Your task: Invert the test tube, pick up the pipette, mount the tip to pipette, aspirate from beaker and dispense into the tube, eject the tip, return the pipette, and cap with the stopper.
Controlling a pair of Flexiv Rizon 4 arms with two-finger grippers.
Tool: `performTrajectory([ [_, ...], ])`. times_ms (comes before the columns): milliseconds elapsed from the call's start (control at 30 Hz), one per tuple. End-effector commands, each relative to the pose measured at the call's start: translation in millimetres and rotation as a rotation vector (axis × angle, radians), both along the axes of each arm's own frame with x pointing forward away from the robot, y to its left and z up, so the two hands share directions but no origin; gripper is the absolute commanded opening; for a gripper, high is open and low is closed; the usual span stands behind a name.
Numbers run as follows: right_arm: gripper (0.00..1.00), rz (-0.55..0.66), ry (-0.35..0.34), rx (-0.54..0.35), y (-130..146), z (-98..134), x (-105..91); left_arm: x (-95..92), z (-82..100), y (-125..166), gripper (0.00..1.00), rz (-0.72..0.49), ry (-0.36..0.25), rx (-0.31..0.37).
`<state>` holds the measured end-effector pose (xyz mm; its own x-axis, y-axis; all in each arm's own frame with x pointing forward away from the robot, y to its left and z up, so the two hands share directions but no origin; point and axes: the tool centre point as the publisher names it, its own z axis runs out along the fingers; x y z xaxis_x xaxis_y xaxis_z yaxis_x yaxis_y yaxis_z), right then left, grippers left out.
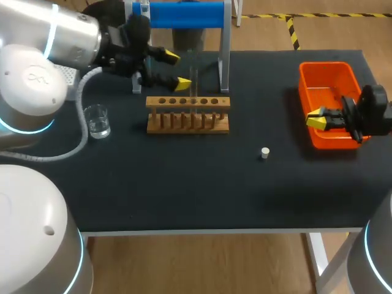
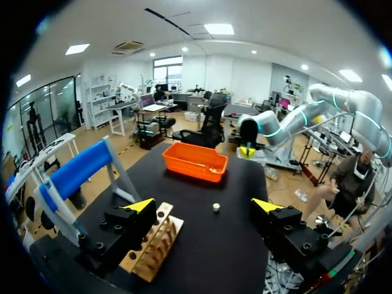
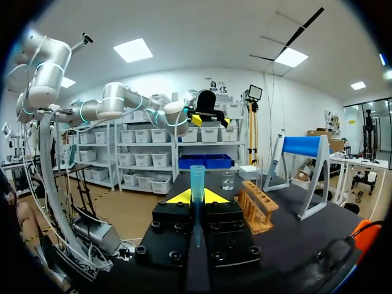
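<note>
1. Head view: my left jaws hang wide open over the far left of the worktop [image 1: 184, 202], their yellow fingertips [image 1: 183, 81] just behind the wooden rack [image 1: 188, 114]. A clear test tube [image 1: 194, 92] stands upright in the rack, close to the lower fingertip; whether they touch, I cannot tell. The beaker [image 1: 97, 120] sits well left of the rack, and the white stopper [image 1: 264, 152] lies alone toward the right. My right jaws are narrow, above the orange bin [image 1: 324, 76].
2. Left wrist view: my jaws gape, nothing between them. One finger hangs over the rack [image 2: 158, 244]. The stopper [image 2: 215, 207] lies ahead between the fingers, the orange bin [image 2: 195, 162] beyond it, and my other arm's yellow tip shows past the bin.
3. Right wrist view: my jaws are closed tight on a slim blue tip [image 3: 197, 182], standing upright between the fingers. Ahead and to one side is the rack [image 3: 258, 208], with the beaker [image 3: 228, 180] farther on and the blue stand [image 3: 304, 147] beside them.
</note>
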<state>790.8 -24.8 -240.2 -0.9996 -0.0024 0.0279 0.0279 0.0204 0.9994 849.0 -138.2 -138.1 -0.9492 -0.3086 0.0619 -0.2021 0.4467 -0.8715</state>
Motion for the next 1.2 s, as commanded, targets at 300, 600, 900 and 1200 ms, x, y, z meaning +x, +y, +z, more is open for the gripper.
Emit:
performTrajectory([
  [300, 0.00, 0.000, -0.001, -0.001, -0.1, -0.2, -0.5, 31.5, 3.6, 72.9, 1.00, 0.173, -0.057, -0.021],
  [600, 0.00, 0.000, -0.001, -0.001, -0.1, -0.2, -0.5, 77.0, -0.3, 87.9, 1.00, 0.285, -0.090, -0.026],
  [900, 0.00, 0.000, -0.001, -0.001, -0.1, -0.2, -0.5, 116.0, -11.8, 95.3, 1.00, 0.415, -0.098, -0.052],
  [1200, 0.00, 0.000, -0.001, -0.001, -0.1, -0.2, -0.5, 147.9, -18.1, 93.6, 1.00, 0.572, -0.101, -0.030],
])
